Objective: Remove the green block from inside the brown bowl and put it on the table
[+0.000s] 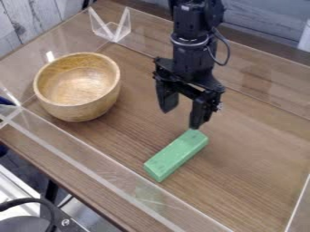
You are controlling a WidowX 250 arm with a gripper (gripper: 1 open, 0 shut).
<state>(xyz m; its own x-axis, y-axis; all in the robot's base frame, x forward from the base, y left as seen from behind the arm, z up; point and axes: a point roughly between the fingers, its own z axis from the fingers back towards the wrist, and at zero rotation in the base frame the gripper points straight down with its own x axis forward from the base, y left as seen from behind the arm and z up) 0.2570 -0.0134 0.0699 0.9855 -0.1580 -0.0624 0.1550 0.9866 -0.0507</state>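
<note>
The green block (177,155) lies flat on the table (255,172), near the front, pointing diagonally. The brown bowl (78,85) stands to the left with nothing inside it. My gripper (183,111) hangs just above and behind the block's far end, pointing down. Its black fingers (201,111) stand apart and hold nothing.
Low clear acrylic walls (72,159) edge the table along the front and left. A clear angled stand (111,24) sits at the back left, behind the bowl. The arm's black column (194,36) rises behind the gripper.
</note>
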